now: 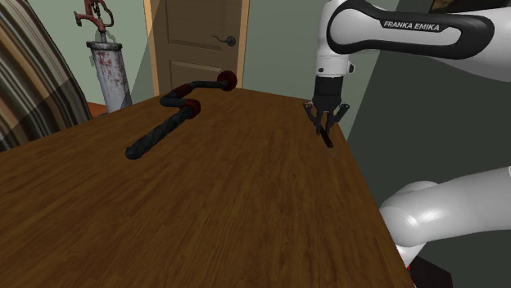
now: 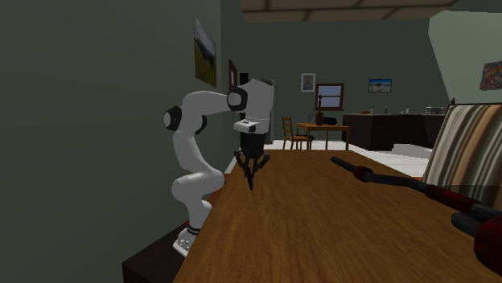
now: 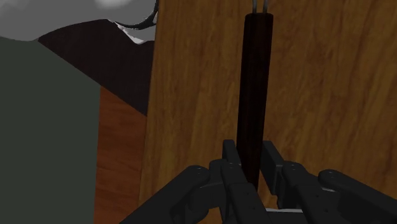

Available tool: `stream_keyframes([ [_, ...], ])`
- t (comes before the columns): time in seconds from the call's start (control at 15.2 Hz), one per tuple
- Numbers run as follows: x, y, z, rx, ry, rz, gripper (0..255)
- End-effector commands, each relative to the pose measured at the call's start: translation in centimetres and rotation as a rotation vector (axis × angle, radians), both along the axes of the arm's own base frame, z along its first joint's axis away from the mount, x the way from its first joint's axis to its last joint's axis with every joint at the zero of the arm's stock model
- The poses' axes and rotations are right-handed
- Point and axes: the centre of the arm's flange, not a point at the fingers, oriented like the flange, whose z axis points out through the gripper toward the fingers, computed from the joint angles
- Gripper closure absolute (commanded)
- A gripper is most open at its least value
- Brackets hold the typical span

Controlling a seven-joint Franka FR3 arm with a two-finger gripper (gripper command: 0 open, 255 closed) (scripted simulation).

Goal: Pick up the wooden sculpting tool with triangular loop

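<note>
The all-black two-finger claw (image 3: 251, 162) is pinched shut on the near end of the slim, dark wooden sculpting tool (image 3: 256, 83), whose thin metal loop wires show at its far tip. The tool is by the shoulder view's right edge of the brown wood-grain surface (image 1: 205, 204). The grasp looks made, so the next move calls for a straight, steady lift.

Dim, even light all round. The bench (image 1: 205, 213) carries a faint sheen and no hard shadows. The white arm (image 1: 426, 221) shows soft highlights. The sculpting tool (image 3: 254, 95) reads almost black. The far wall (image 2: 354, 56) is lit brighter.
</note>
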Motion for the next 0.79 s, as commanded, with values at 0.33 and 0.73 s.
stream_keyframes([
  [0.33, 0.0, 0.0, 3.6, 0.0, 0.001, 0.0, 255],
  [0.73, 0.0, 0.0, 5.8, 0.0, 0.001, 0.0, 255],
])
